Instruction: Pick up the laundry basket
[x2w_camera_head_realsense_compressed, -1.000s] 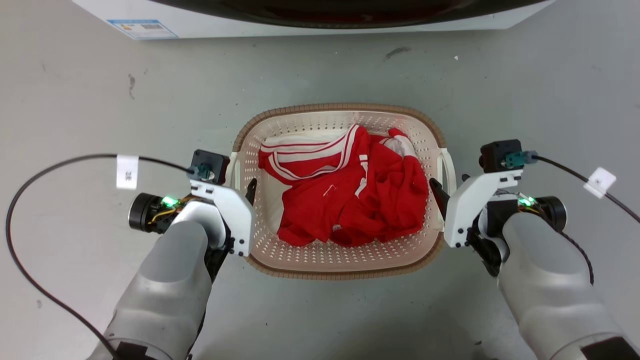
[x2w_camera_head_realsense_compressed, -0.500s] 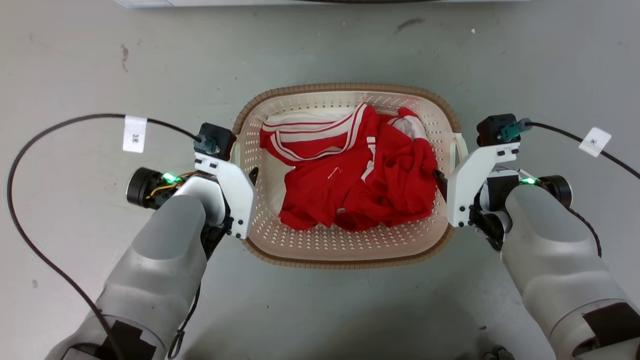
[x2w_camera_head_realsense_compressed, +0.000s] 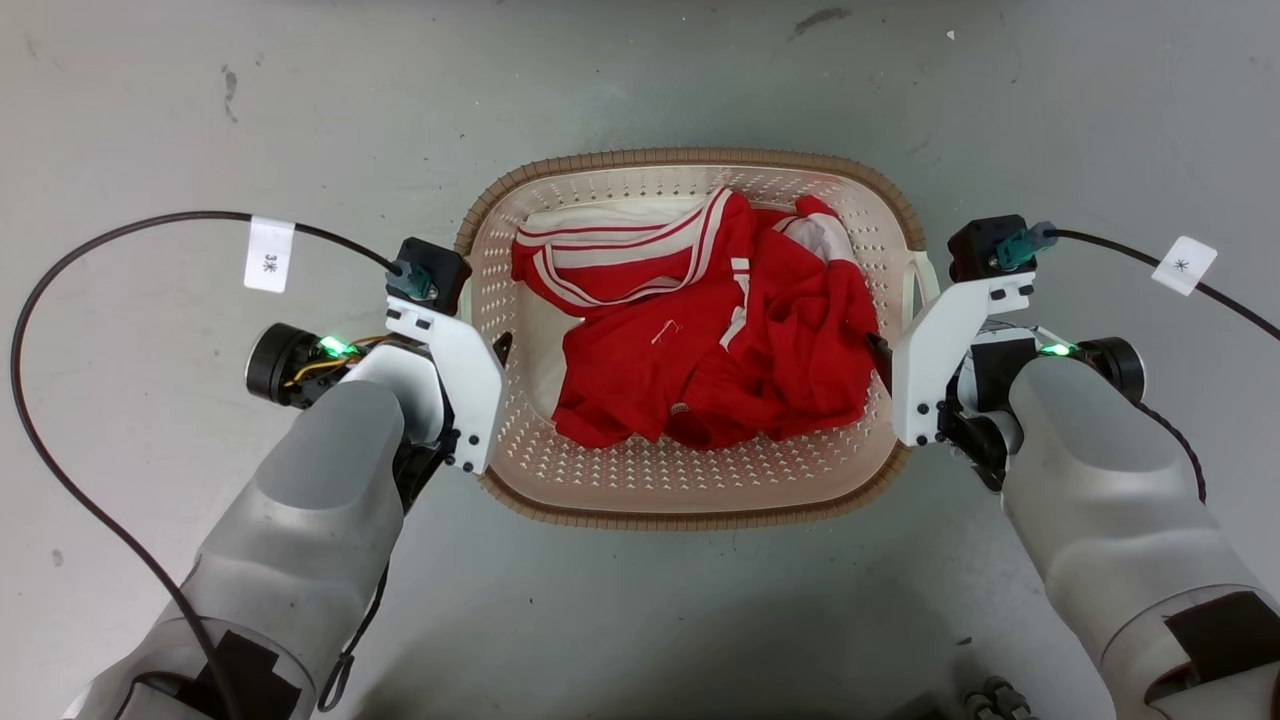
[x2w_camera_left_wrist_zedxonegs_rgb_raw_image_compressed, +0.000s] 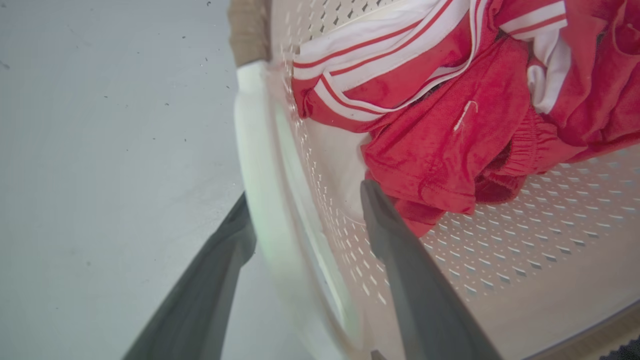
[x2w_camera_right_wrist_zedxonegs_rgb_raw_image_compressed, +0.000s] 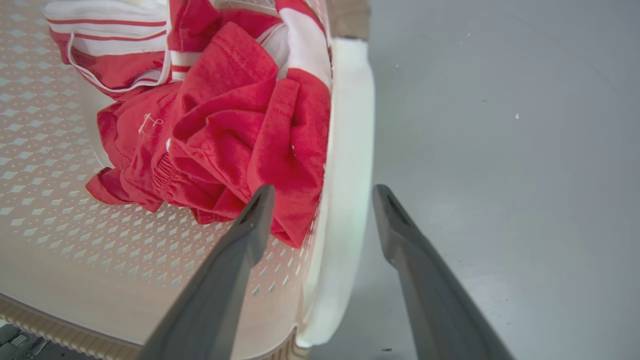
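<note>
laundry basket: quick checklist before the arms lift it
1. Left end effector straddles the cream perforated plastic basket at its white side handle: ok.
2. Right end effector straddles the opposite white handle: ok.
3. Fingers closed tight on handles: not ok, gaps show.
4. Crumpled red-and-white clothes wholly inside the rim: ok.
5. Black cables clear of basket: ok.
6. Load balanced: cannot tell.

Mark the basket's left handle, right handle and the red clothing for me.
left handle (x2w_camera_left_wrist_zedxonegs_rgb_raw_image_compressed: 255, 150), left wrist view, white outer edge.
right handle (x2w_camera_right_wrist_zedxonegs_rgb_raw_image_compressed: 352, 140), right wrist view, middle of white bar.
red clothing (x2w_camera_head_realsense_compressed: 700, 370), head view, centre of pile.
</note>
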